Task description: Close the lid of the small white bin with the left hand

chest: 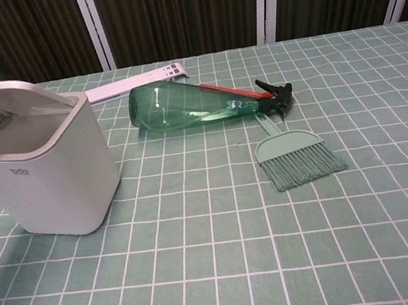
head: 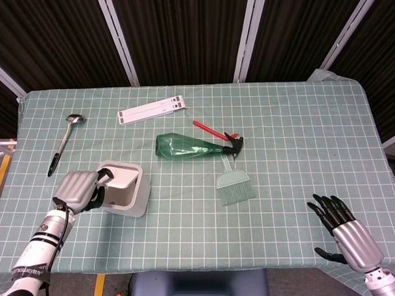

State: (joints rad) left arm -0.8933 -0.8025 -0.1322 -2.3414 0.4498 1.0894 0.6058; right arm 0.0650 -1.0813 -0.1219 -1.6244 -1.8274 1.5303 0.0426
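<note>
The left hand, fingers curled, presses the half-lowered lid of the small white bin; the right hand rests spread, holding nothing.

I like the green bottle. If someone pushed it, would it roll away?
Probably a little. The green bottle lies on its side and looks round, so a sideways nudge could start it rolling. Its black spray head sticks out and would likely stop it soon. It looks see-through and empty, so it is probably light.
</note>
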